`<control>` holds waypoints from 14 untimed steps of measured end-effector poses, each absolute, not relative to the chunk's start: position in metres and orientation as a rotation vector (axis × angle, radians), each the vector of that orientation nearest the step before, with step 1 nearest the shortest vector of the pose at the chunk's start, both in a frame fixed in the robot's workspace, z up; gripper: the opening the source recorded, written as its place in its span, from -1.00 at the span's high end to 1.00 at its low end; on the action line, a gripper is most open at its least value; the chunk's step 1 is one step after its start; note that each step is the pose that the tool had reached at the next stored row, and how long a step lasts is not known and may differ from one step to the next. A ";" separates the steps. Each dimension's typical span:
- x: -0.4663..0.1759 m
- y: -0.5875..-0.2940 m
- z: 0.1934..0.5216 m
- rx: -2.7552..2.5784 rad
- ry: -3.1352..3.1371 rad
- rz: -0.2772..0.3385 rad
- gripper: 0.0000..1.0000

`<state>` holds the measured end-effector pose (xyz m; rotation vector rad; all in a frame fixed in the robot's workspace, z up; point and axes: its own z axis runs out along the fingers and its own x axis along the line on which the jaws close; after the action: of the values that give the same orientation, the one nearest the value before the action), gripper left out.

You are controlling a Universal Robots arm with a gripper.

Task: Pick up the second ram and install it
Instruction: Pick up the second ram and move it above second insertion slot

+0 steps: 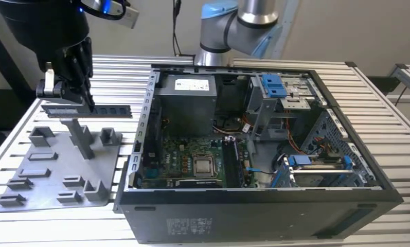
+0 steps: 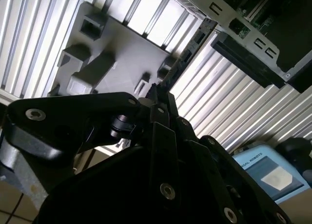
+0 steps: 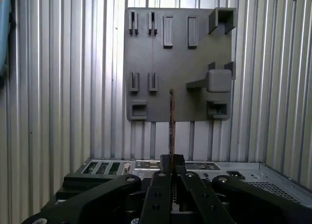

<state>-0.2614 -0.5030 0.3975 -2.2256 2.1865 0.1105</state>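
Note:
My gripper (image 1: 71, 105) hangs over the grey tray (image 1: 54, 170) at the exterior view's left, shut on the second ram (image 1: 95, 110), a long dark stick held level above the tray's tall post. In the first wrist view the ram (image 3: 171, 121) shows edge-on, running out from between my closed fingers (image 3: 165, 177) over the tray (image 3: 178, 63). In the second wrist view the stick's edge (image 2: 173, 70) runs out past my fingertips (image 2: 156, 95). The open computer case (image 1: 260, 149) lies to the exterior view's right, with its motherboard (image 1: 191, 159) exposed.
The slatted metal table (image 1: 376, 103) carries the tray and the case. Inside the case sit a grey power-supply box (image 1: 188, 103), blue drive brackets (image 1: 273, 85) and cables. The arm's base (image 1: 235, 31) stands behind the case.

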 end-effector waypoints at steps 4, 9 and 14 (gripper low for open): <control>-0.257 -0.503 0.398 -2.226 2.187 0.110 0.73; -0.252 -0.503 0.398 -2.226 2.187 0.110 0.73; -0.246 -0.503 0.398 -2.226 2.187 0.110 0.73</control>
<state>-0.2455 -0.5029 0.3976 -2.2257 2.1866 0.1104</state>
